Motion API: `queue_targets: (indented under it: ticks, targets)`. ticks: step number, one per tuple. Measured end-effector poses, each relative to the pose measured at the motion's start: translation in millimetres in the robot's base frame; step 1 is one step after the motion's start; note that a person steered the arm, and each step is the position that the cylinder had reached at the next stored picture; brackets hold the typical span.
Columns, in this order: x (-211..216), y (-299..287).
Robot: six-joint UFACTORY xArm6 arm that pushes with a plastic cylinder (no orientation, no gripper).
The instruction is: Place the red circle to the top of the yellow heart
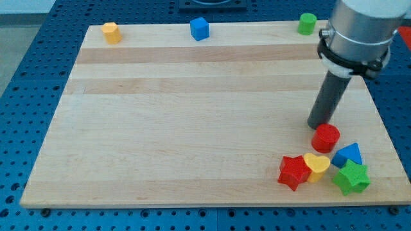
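Note:
The red circle [326, 137] sits on the wooden board [192, 115] at the view's lower right. The yellow heart [317, 165] lies just below it and slightly left, wedged between a red star [294, 172] and a green star [350, 178]. My tip [317, 126] rests on the board at the red circle's upper left edge, touching or nearly touching it. The rod rises from there toward the view's upper right.
A blue triangle [349, 154] lies right of the red circle, above the green star. Along the board's top edge stand a yellow block [112, 32] at left, a blue cube [200, 29] in the middle and a green cylinder [307, 24] at right.

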State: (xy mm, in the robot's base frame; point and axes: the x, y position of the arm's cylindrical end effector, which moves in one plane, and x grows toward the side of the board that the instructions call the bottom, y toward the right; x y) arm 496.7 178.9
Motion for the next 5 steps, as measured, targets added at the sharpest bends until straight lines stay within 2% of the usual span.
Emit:
queue_targets:
  ticks: [1,2,3,4,5]
  targets:
    - [7.1,0.0]
    - [-9.8,5.9]
    - [-30.4,38.3]
    - [-32.1,105.0]
    - [-23.5,141.6]
